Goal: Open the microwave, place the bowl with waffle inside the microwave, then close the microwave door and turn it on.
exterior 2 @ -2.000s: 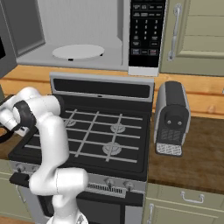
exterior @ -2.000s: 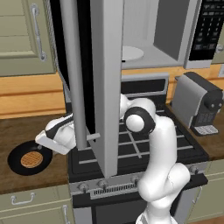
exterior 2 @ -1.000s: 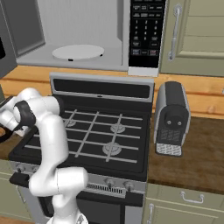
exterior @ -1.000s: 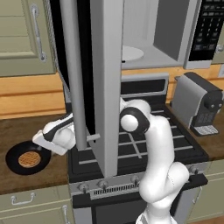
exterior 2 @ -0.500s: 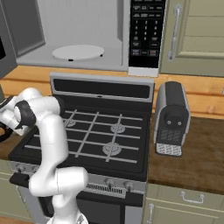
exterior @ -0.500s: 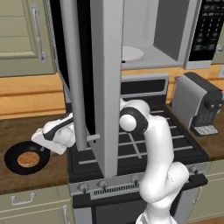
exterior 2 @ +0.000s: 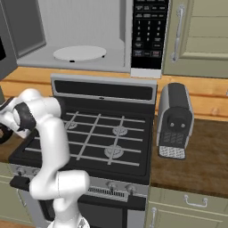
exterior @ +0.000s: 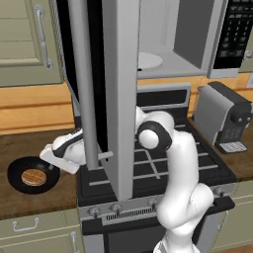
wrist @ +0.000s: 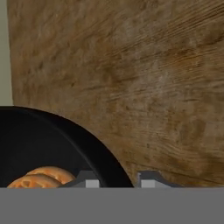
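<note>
Wooden countertop spreads around the black bowl, which sits tilted, to the left of the black gas stove with the waffle lying inside it, its grid face up. In the hand view the bowl's thick rim curves between the two fingertips — one tip over the bowl's inside, near the waffle, the other outside over the wood — so the gripper stands narrowly parted astride the rim; whether the pads touch it cannot be told.

From the left base camera the hand reaches low toward the bowl's right edge. Swung fully out, the microwave door juts edge-on toward the camera, its long bar handle running vertically, and it hides much of the arm's reach. Behind it the microwave gapes — white turntable bare, keypad panel on its right side. A grey coffee machine stands on the counter right of the stove, below a beige cabinet.
</note>
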